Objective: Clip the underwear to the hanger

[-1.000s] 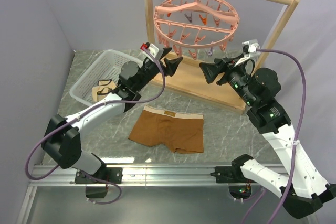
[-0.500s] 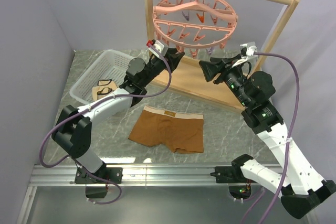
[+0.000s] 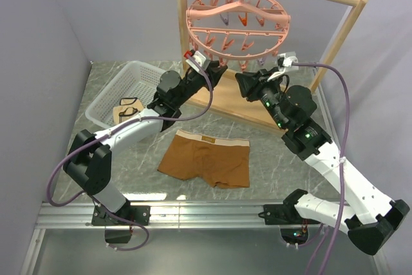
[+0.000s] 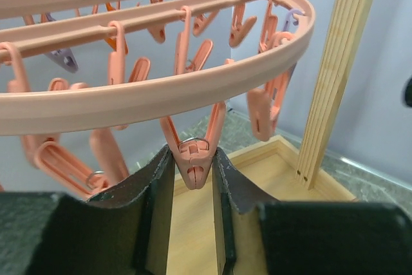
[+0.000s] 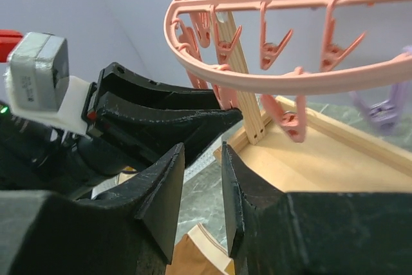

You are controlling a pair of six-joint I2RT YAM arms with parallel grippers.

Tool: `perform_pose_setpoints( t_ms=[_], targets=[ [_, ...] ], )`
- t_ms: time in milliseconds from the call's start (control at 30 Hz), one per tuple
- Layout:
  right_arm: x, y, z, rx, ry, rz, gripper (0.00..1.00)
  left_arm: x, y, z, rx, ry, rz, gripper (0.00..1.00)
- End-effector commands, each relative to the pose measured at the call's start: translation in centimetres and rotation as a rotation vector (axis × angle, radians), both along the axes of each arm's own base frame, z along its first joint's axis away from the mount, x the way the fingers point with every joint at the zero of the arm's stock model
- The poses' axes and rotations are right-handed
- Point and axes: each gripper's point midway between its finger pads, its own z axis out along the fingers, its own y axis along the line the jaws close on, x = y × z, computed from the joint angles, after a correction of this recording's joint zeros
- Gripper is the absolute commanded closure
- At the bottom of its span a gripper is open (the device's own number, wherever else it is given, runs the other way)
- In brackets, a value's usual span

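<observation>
pinches a clip (image 4: 194,152) under the hanger (image 4: 161,98) ring, seemingly, in left gripper (image 4: 192,169); holds right gripper (image 5: 202,159) slightly parted, empty, nearby; leaves underwear (image 3: 206,159) flat on table (image 3: 273,159)

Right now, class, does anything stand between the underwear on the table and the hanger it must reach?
Nothing visible covers the underwear or blocks the rise to the hanger. Both hands crowd its near rim: the left hand pinches a clip, the right hand is empty.
</observation>
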Motion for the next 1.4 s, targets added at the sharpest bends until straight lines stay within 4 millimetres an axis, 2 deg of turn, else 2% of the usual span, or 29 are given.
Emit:
perform_pose_setpoints(
  t_ms=[0, 200, 433, 667, 1067, 1200, 1300, 1367],
  targets=[
    [0.6, -0.5, 2.4, 0.097, -0.025, -0.083, 0.63, -1.9, -0.2, 3.4, -0.010, -0.059, 0.001, 0.99],
    [2.0, 0.2, 1.4, 0.140, 0.039, -0.121, 0.67, -2.8, -1.2, 2.1, 0.039, -0.027, 0.035, 1.00],
    [3.8, 0.6, 1.0, 0.173, 0.085, -0.171, 0.70, -3.1, -1.2, 2.2, 0.043, -0.030, 0.053, 1.00],
    [4.3, 1.2, 1.3, 0.210, 0.093, -0.166, 0.68, -3.4, -1.7, 1.5, 0.061, -0.038, 0.046, 1.00],
    [6.2, 1.2, -0.1, 0.224, 0.150, -0.229, 0.66, -4.0, -2.3, 0.8, 0.111, -0.091, 0.051, 1.00],
    [6.7, 1.2, -0.3, 0.217, 0.158, -0.243, 0.71, -4.0, -2.6, 0.0, 0.138, -0.080, 0.052, 1.00],
    [7.2, 0.9, -0.8, 0.219, 0.180, -0.255, 0.79, -4.2, -2.5, -0.2, 0.146, -0.092, 0.058, 1.00],
    [7.4, 0.7, -1.2, 0.220, 0.189, -0.262, 0.90, -4.2, -2.5, -0.3, 0.150, -0.083, 0.057, 0.99]
  ],
)
